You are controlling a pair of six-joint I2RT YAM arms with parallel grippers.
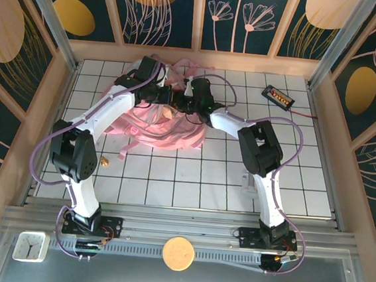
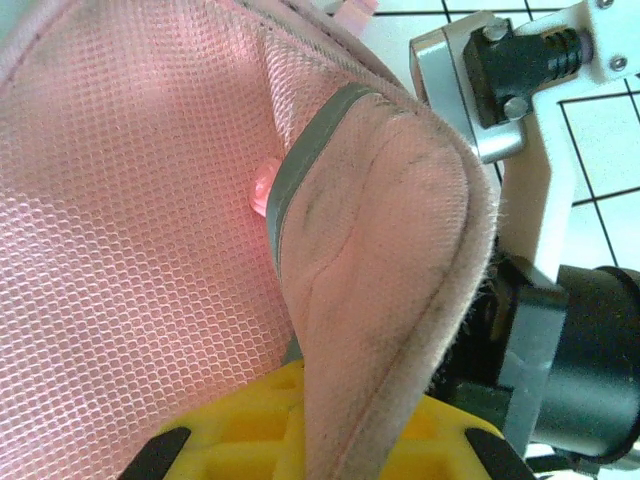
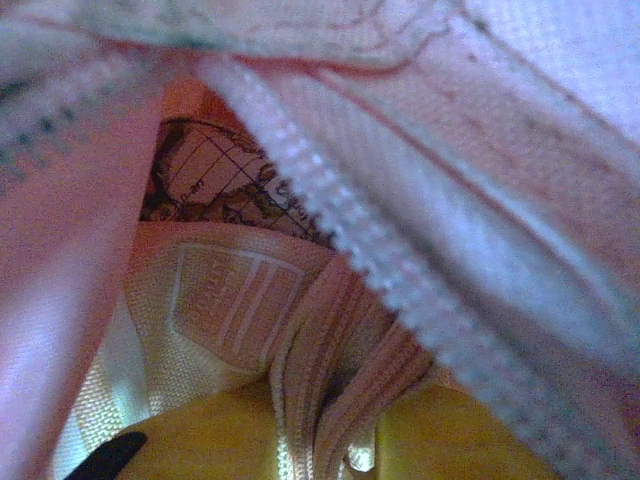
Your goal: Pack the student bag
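Observation:
The student bag, a large soft pink backpack, lies at the back middle of the tiled table with both arms reaching over it. My left gripper is shut on a padded pink flap of the bag that carries a grey strip; pink mesh lies to its left. My right gripper sits just right of it, at the bag's opening. There its yellow fingers are closing on a folded zipped edge of the pink fabric below the zip teeth. A map-printed item lies inside the bag.
A black device with a red wire lies at the back right. A small golden object sits left of the bag by a loose strap. A white clock and a round wooden disc rest on the near ledge. Wooden walls enclose the table.

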